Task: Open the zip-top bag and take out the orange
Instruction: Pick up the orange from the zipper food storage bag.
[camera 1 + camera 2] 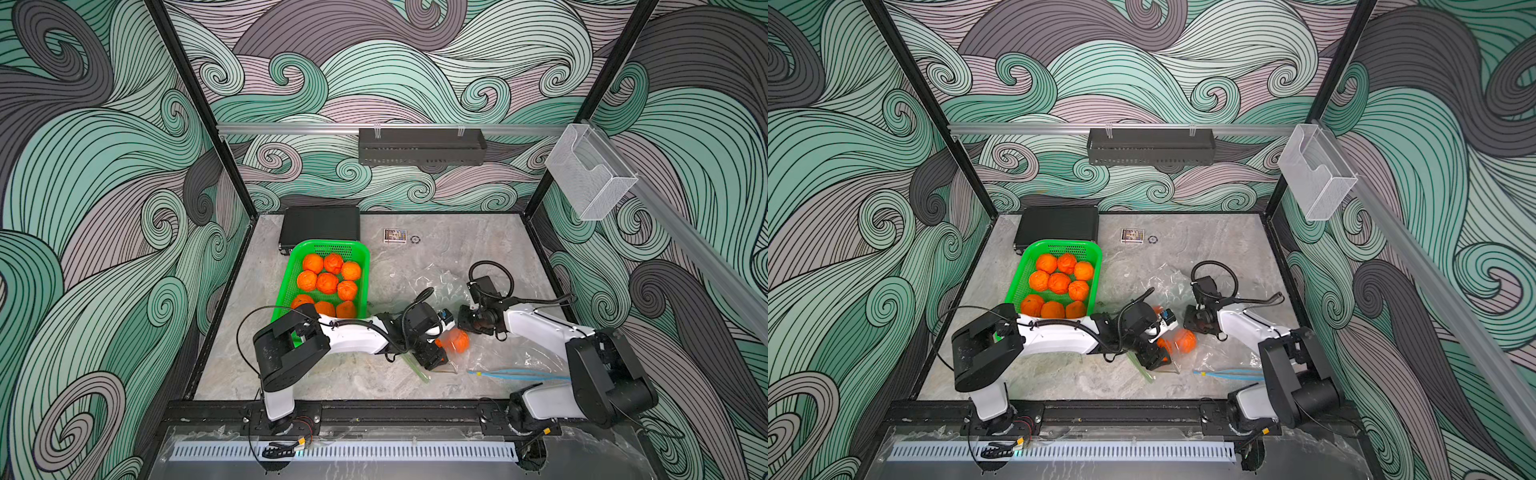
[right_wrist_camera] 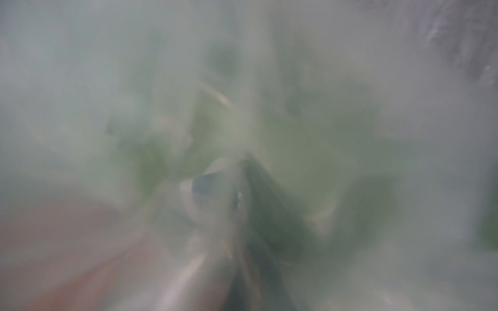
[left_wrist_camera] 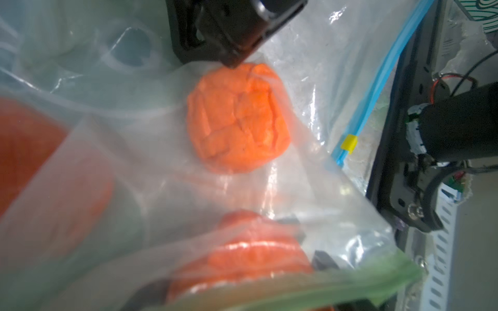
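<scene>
Listing the holdings on the bench:

- Green basket [image 1: 332,243], toward the far left corner: nine oranges [image 1: 327,283] in loose rows.
- Black box [image 1: 320,224], at the far edge, touching the basket's far rim. A small card [image 1: 395,235] lies beside it.
- Clear zip-top bag [image 1: 511,353], front right area. Its blue zip [image 1: 523,376] runs near the front edge, with a yellow slider [image 3: 349,142] at the end nearer the bench's middle. One orange [image 3: 238,118] lies inside, under the film.
- Second clear bag with a green zip [image 3: 323,290], crumpled under the left arm. An orange shows under its film.
- Left pincer [image 1: 441,334]: closed on a bagged orange through the film.
- Right pincer [image 1: 464,326]: clenched, its tip at the film touching the orange's edge. Whether it pinches the film cannot be told, as plastic blurs the right wrist view.
</scene>
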`<move>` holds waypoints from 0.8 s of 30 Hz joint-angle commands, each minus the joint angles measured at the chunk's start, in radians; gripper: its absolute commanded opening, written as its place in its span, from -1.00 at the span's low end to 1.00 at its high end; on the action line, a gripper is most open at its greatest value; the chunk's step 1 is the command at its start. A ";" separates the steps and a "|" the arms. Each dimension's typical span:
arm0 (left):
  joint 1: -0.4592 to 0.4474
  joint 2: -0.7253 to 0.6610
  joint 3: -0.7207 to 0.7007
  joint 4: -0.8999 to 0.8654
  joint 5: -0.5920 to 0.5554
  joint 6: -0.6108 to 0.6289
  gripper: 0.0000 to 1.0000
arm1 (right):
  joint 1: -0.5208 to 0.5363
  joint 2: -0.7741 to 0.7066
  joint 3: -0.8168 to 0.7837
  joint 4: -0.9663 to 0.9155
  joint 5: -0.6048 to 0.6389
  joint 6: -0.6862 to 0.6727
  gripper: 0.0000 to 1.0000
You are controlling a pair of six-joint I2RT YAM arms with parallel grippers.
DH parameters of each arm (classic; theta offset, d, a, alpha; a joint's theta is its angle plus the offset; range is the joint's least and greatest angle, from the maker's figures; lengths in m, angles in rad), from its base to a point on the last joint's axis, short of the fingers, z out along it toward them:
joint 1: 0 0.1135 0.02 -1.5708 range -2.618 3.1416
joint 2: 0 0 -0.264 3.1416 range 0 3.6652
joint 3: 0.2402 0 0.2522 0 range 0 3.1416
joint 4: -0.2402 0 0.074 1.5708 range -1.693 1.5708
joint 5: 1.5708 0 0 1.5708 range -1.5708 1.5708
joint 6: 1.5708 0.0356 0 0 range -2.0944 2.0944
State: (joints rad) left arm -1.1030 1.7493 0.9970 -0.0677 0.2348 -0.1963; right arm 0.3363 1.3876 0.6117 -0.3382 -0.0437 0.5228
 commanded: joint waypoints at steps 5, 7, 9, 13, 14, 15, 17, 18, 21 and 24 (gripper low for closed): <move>-0.007 -0.205 -0.029 -0.147 0.042 -0.020 0.05 | 0.003 -0.019 -0.022 0.043 0.030 0.023 -0.77; -0.005 -0.264 -0.025 -0.200 0.011 -0.021 0.04 | 0.007 -0.025 -0.028 0.052 0.034 0.025 -0.77; -0.003 -0.319 -0.023 -0.255 -0.070 -0.044 0.02 | 0.012 -0.027 -0.037 0.070 0.045 0.030 -0.77; 0.038 -0.471 0.003 -0.445 -0.341 -0.108 -0.04 | 0.022 -0.018 -0.044 0.094 0.055 0.032 -0.77; 0.071 -0.508 0.002 -0.477 -0.358 -0.124 -0.04 | 0.026 -0.016 -0.043 0.098 0.059 0.034 -0.77; 0.106 -0.540 0.000 -0.498 -0.358 -0.137 -0.04 | 0.032 -0.014 -0.046 0.104 0.069 0.034 -0.77; 0.177 -0.617 -0.020 -0.540 -0.380 -0.162 -0.04 | 0.045 -0.012 -0.044 0.107 0.092 0.033 -0.77; 0.202 -0.650 -0.032 -0.556 -0.399 -0.171 -0.04 | 0.050 -0.010 -0.044 0.109 0.098 0.029 -0.76; 0.278 -0.760 -0.076 -0.619 -0.477 -0.203 -0.04 | 0.068 -0.022 -0.043 0.103 0.130 0.025 -0.76; 0.373 -0.827 -0.103 -0.694 -0.487 -0.251 -0.04 | 0.080 -0.033 -0.051 0.112 0.153 0.026 -0.77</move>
State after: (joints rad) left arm -0.7837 0.9546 0.9157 -0.6243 -0.1783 -0.3767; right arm 0.4053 1.3735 0.5762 -0.2409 0.0547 0.5358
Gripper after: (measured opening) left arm 0.689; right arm 0.119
